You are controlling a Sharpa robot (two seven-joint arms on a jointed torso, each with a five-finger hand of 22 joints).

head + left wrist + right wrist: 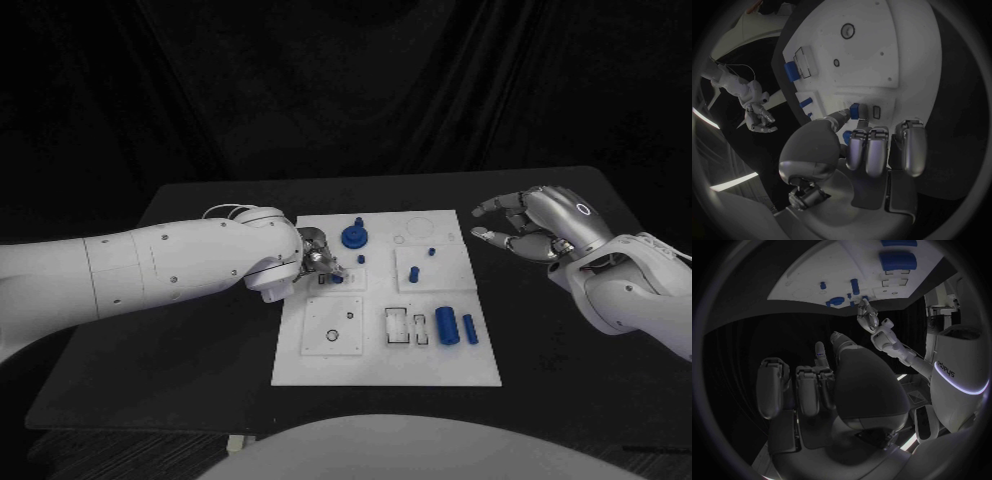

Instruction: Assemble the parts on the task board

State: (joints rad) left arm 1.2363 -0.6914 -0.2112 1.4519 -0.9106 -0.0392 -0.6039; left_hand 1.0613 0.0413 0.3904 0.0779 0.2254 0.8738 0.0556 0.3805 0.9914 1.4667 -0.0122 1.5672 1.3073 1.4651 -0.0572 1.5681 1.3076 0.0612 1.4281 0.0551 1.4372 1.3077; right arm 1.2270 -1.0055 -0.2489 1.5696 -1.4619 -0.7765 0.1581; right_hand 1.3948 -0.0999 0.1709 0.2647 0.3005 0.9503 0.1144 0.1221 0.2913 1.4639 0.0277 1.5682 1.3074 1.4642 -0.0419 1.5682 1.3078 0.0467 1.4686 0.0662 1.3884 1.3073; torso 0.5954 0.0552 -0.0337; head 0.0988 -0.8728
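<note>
At left edge of task board [433, 372], left hand [319, 262] pinching small blue part [855, 110], seemingly seating it in a slot there. Off the far right corner, right hand [541, 226] hovering loose-fingered, grasping nothing. Next likely needs a straight downward press, then release.

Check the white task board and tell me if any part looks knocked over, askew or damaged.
Nothing stands out. The white task board lies flat on the black table, and the two blue cylinders lie side by side near its right edge. The left hand pinches a small blue part at the board.
</note>
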